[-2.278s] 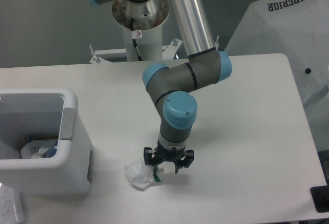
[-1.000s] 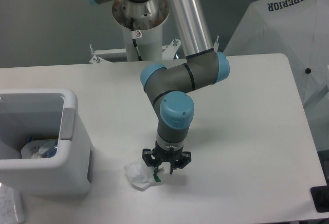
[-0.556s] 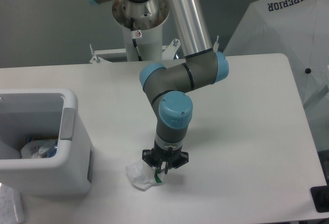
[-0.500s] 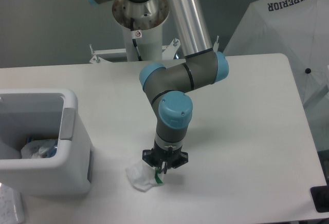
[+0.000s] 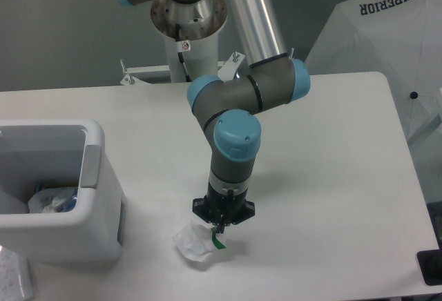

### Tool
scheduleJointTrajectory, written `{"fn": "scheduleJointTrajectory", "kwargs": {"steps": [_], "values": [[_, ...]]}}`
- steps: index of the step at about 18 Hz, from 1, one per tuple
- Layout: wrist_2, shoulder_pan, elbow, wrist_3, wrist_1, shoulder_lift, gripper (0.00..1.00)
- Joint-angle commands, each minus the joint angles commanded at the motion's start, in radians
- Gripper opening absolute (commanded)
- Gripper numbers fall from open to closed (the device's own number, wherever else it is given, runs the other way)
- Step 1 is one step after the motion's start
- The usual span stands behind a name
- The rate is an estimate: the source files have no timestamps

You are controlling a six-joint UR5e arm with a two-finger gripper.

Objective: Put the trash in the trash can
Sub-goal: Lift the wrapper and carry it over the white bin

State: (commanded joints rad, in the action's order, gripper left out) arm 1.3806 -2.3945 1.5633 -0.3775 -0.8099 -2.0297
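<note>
One crumpled white paper wad with a small green stripe [image 5: 198, 244] hangs from the gripper just above the white table [image 5: 331, 177], near its front edge and to the right of the boxy white plastic trash can [image 5: 59, 190]. The black two-finger gripper [image 5: 219, 226] of the grey and blue robot arm [image 5: 238, 118] points straight down over the right side of this wad, with its fingers drawn close together on the paper beside the green stripe. Inside the can, another white crumpled wad [image 5: 52, 199] rests at the bottom.
</note>
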Motion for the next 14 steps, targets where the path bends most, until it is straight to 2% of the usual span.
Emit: {"fn": "scheduleJointTrajectory", "kwargs": {"steps": [3,7,11,14], "values": [[-0.020,-0.005,-0.051,0.109,0.000,0.041,0.03],[-0.168,-0.014,-0.112,0.244,0.000,0.107,0.03],[-0.209,0.000,-0.141,0.353,0.000,0.216,0.03],[-0.300,0.031,-0.143,0.362,0.000,0.279,0.03]]}}
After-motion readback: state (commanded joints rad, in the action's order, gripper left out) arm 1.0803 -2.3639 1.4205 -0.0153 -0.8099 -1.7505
